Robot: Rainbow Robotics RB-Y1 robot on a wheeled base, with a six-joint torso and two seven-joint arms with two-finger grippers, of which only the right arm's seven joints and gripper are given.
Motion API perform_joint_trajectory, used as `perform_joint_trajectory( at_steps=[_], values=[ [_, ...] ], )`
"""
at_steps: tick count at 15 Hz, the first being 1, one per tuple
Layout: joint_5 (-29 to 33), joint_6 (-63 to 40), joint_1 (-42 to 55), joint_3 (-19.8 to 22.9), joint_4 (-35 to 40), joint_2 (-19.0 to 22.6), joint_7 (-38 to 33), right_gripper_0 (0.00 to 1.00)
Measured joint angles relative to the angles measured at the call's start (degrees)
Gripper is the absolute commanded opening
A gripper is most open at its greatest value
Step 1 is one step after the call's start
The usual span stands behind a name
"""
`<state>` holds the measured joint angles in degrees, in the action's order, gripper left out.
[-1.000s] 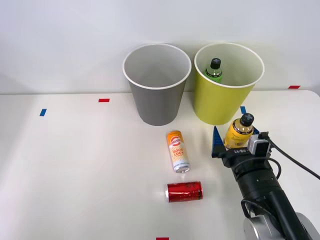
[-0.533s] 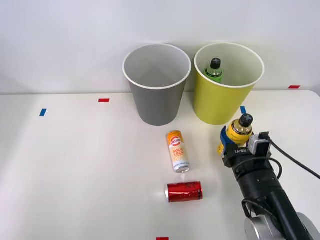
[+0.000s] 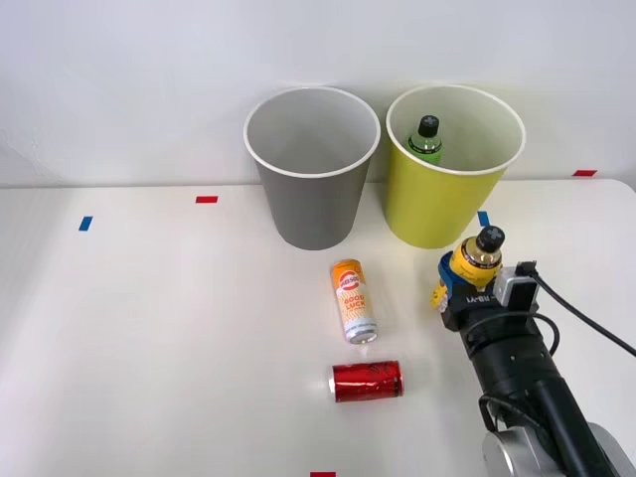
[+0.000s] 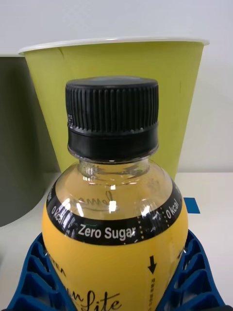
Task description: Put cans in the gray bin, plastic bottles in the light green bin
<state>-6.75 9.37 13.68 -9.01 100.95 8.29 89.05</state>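
Note:
A yellow-orange plastic bottle (image 3: 474,264) with a black cap stands upright on the white table, just in front of the light green bin (image 3: 437,204). My right gripper (image 3: 467,282) is shut on it, and the blue fingers (image 4: 30,277) press both sides of the bottle (image 4: 114,238) in the right wrist view. A green bottle (image 3: 426,139) stands inside the light green bin (image 4: 121,92). The gray bin (image 3: 310,189) stands left of it. The orange-and-white can (image 3: 353,300) and the red can (image 3: 366,381) lie on their sides on the table, left of my gripper.
Small red tape marks (image 3: 206,199) and blue tape marks (image 3: 84,224) dot the table (image 3: 149,328). A white wall rises behind the bins. A black cable (image 3: 586,320) runs from my wrist to the right.
The blue fingers, open around the yellow-orange bottle a second ago, have shut on it. Bottle and arm have barely moved since.

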Motion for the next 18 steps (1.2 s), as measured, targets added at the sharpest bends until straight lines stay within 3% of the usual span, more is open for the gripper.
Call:
perform_joint_trajectory(
  at_steps=[6, 10, 14, 18],
  values=[
    [-0.1, 0.8, 0.46, -0.05, 0.04, -0.63, -0.07, 0.0],
    [-0.35, 8.29, 4.81, -0.9, 0.5, -0.05, -0.43, 0.0],
    [-1.53, 8.48, 10.58, -3.37, 10.36, 0.03, -1.73, 0.0],
    [-2.58, -4.37, 11.51, -4.51, 22.45, -1.74, -2.9, 0.0]
  ],
)
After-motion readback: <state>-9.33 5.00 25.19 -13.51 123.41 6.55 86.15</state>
